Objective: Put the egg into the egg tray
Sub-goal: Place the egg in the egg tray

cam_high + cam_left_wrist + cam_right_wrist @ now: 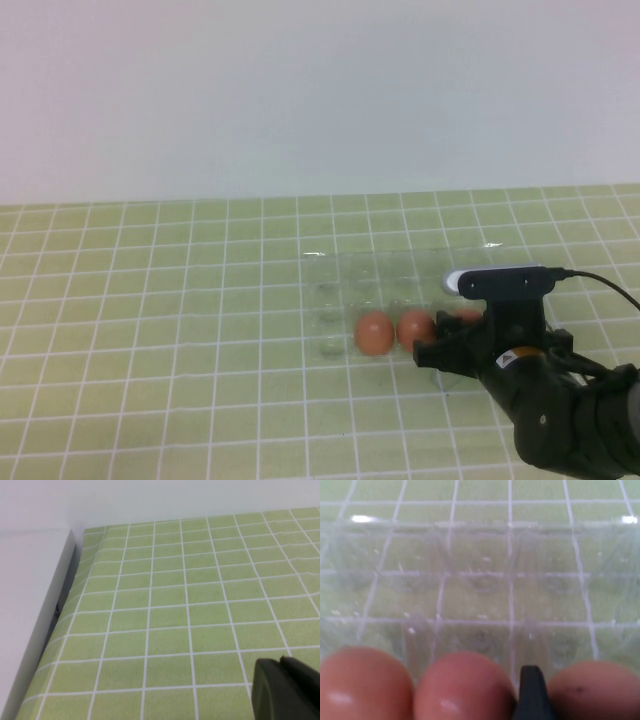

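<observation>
Though three eggs already sit along the tray's (pixel 400 275) near row in the high view, the job looks nearly finished rather than closed out: two eggs lie bare at centre frame, and the third egg (pixel 466 316) peeks out just right of them, mostly hidden behind the right gripper (pixel 447 357). That gripper hangs at the lower right of the frame, arm reaching in from the bottom right corner, wrist camera bar level above the fingers; what seems left is backing away. Nothing of the left arm shows in this view. From the left wrist, only green gridded mat (pixel 175 620) and a white wall edge fill the frame, with the left gripper (pixel 285 690) a dark shape at lower right, parked far from the work; whether its jaws are spread or closed I cannot tell. From the right wrist, three eggs line the bottom edge, empty cups behind them, and one dark finger (pixel 532 692) stands between the middle egg and the right-hand egg (pixel 592 690); the other finger is out of sight, so grip or release cannot be told.
</observation>
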You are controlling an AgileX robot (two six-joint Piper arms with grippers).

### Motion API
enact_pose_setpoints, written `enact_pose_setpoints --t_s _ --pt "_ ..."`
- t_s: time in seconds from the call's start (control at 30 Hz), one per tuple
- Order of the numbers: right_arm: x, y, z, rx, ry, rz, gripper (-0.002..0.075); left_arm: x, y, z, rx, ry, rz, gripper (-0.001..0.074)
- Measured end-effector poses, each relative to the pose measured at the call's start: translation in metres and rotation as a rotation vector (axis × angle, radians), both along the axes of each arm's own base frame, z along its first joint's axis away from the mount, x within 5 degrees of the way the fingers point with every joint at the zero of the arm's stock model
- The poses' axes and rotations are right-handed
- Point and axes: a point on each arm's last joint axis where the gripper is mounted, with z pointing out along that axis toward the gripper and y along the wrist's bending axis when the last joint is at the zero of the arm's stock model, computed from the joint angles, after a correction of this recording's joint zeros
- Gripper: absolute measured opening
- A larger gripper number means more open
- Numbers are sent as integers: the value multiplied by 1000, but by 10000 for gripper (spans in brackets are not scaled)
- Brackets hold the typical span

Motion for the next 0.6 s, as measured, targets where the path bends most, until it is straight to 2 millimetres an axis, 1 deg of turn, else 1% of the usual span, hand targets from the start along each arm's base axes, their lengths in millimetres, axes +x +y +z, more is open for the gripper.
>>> enact_pose_setpoints --t_s 0.33,0.47,0.53,0.6 --pt "-2 -1 42 71 -100 5 462 0 0 0 0 0 0 -1" --pt "-7 -4 75 87 -175 35 462 0 0 0 0 0 0 -1" --pt "-11 -7 94 85 -222 58 460 0 0 0 0 0 0 -2" --pt "-18 -11 119 96 -284 80 445 0 0 0 0 0 0 -1"
